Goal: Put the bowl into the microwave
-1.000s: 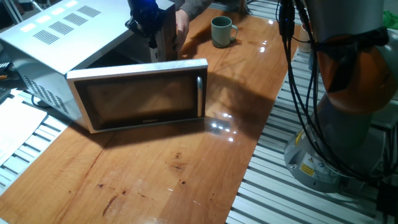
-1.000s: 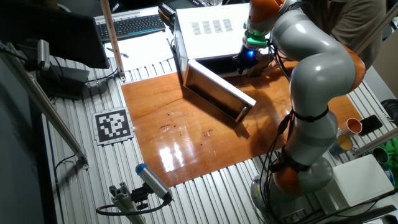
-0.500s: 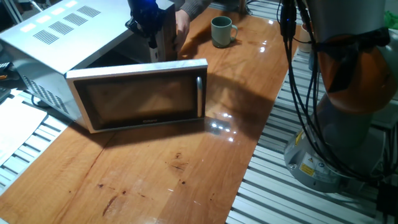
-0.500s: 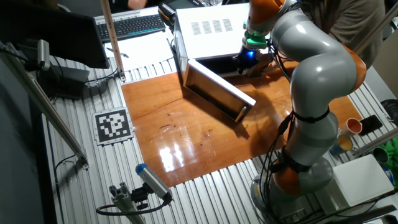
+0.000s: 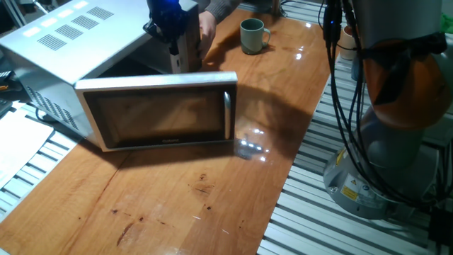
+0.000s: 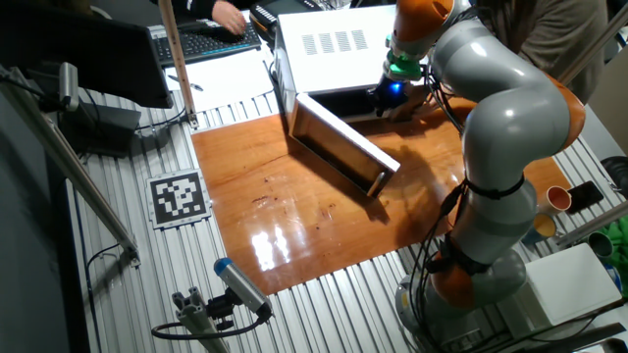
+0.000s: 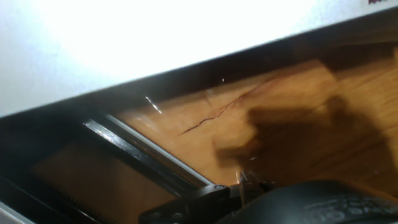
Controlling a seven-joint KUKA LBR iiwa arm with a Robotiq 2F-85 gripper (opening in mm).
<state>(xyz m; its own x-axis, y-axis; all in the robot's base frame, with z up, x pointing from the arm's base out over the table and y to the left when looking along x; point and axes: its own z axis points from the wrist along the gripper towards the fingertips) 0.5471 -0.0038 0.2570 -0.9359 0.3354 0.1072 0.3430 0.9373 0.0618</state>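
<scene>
The bowl (image 5: 251,36), a small grey-green mug with a side handle, stands upright on the wooden table at the back, right of the microwave (image 5: 67,35). The microwave's door (image 5: 163,111) hangs swung out, its silver handle (image 5: 227,110) at the right end. My gripper (image 5: 181,58) is high behind the door's free end, at the mouth of the oven, well left of the bowl and holding nothing that I can see. The other fixed view shows the microwave (image 6: 334,44), door (image 6: 343,147) and gripper (image 6: 390,96); the bowl is hidden there. The hand view shows the oven's white wall (image 7: 155,37) and bare wood.
A person's hand (image 5: 207,27) rests on the table between my gripper and the bowl. Another hand is on a keyboard (image 6: 211,39) left of the microwave. Tan cups (image 6: 557,199) stand off the table's right side. My arm's base (image 5: 396,142) flanks the table edge.
The door's free end has swung slightly further out. My arm's elbow has shifted a little. A person's hand has come onto the keyboard.
</scene>
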